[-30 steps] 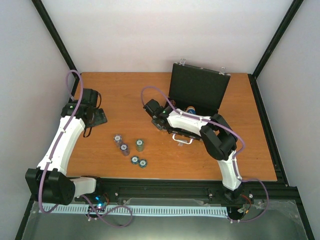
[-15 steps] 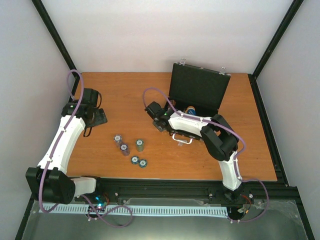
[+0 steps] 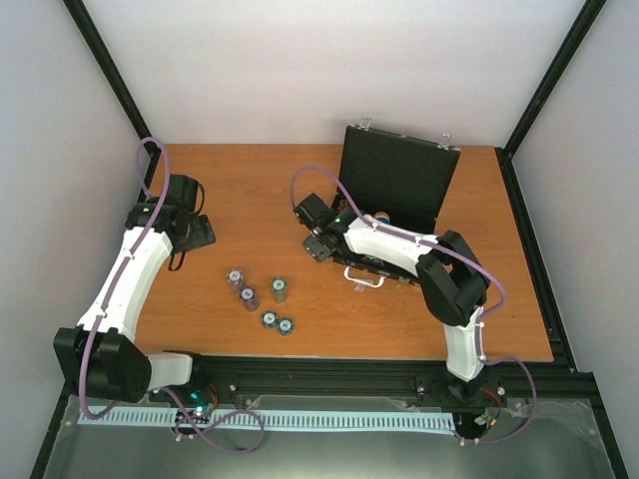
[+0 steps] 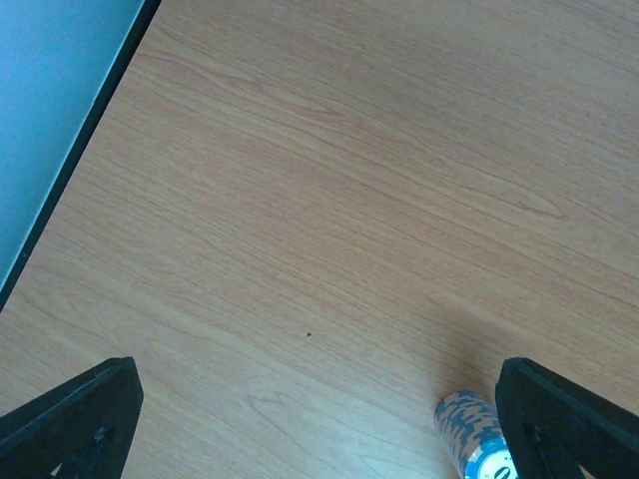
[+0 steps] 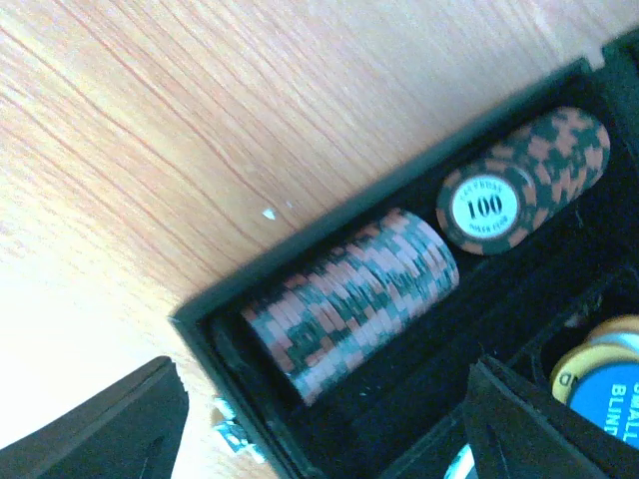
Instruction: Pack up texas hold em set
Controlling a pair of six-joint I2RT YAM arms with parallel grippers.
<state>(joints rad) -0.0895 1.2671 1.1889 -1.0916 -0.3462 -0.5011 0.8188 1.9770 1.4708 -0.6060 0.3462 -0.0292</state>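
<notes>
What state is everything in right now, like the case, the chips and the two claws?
Case: open, lid standing up.
Loose chip stacks: five, standing on the table, outside the case.
Chips in case: lying on their sides in a slot.
Left gripper: open, holding nothing.
Right gripper: open, holding nothing, over the case's chips.

Right claw [image 3: 320, 245] edged toward case [image 3: 395, 182]

We log a wooden tabletop [image 3: 250, 190], white walls [image 3: 329, 60] on the far side, black frame posts [image 3: 105, 70] far left and far right, and a black rail [image 3: 339, 377] along the near edge.
</notes>
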